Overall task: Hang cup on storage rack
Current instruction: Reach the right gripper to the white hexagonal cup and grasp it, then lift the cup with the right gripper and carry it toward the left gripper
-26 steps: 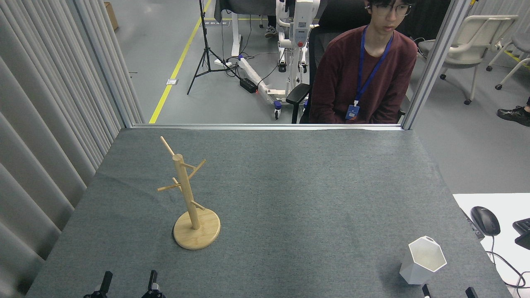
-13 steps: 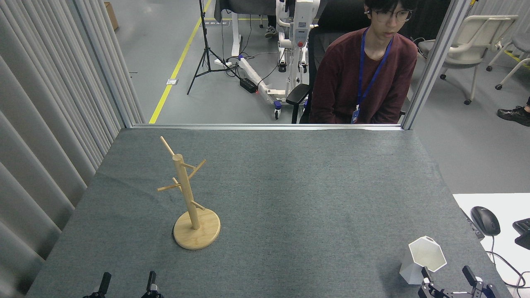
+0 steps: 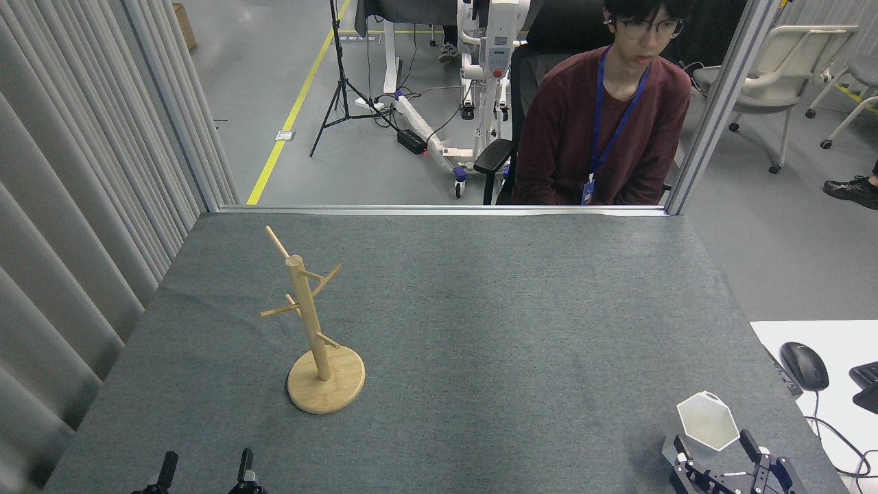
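The white hexagonal cup [image 3: 706,420] stands upright on the grey table near its front right corner, its small loop handle at the far rim. My right gripper [image 3: 715,447] is open just in front of it, one finger on each side of the cup's lower body, which it partly hides. The bamboo storage rack [image 3: 314,329] stands on its round base at the left of the table, its thin pegs bare. My left gripper [image 3: 204,466] is open at the bottom edge, in front of the rack and apart from it.
A person in a dark red top sits behind the table's far edge [image 3: 439,210]. A side desk with a black mouse [image 3: 804,365] lies to the right. Grey curtains [image 3: 82,206] line the left side.
My right gripper has dropped slightly and moved forward, so its open fingers now flank the cup's base. The left gripper has barely moved. Cup and rack have not moved.
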### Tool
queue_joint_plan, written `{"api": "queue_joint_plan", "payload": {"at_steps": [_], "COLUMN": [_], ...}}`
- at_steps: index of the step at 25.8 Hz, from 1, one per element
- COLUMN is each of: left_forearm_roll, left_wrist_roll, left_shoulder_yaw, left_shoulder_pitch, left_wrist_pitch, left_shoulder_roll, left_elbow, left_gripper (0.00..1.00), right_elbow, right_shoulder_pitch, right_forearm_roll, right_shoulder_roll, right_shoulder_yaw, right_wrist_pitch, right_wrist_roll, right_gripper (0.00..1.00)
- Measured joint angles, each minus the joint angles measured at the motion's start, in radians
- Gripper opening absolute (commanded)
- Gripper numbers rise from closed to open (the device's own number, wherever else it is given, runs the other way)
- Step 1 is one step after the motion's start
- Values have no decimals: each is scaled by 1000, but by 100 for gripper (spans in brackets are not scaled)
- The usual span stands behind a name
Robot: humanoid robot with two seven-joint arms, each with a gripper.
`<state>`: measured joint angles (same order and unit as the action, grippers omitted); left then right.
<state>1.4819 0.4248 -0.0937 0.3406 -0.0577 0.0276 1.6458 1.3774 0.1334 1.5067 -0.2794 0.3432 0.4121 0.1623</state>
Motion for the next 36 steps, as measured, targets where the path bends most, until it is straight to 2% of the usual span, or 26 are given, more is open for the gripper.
{"api": "queue_joint_plan", "payload": {"at_steps": [21,22,24,26,32,36], "left_forearm_roll": [1,1,1,1,3,18], "left_wrist_roll": [7,7,7,6,6,6], "left_shoulder_yaw": [-12,-13,-14,-15,-13,21], "left_shoulder_pitch": [0,0,0,0,0,-7], "left_wrist_pitch": [-4,-4,-4,-4,-4,-11], "left_shoulder_roll": [1,2,2,2,2,-3], "left_elbow": [2,3,5,6,7,7], "left_gripper": [99,99,99,99,99,99], "right_elbow": [-105,-110,-116,-119,-108,-46], "right_shoulder_pitch": [-76,-79,-83,-84,-85,-87], "right_forearm_roll": [14,15,15,15,11,8], "right_shoulder_roll": [2,2,1,1,-1,-1], "right_shoulder_yaw": [-9,-9,-9,-9,-8,-6], "right_wrist_pitch": [-6,-7,-8,-9,3,7], "right_wrist_roll": [25,25,26,29,54,59], "right_gripper": [98,97,81,70,67,67]}}
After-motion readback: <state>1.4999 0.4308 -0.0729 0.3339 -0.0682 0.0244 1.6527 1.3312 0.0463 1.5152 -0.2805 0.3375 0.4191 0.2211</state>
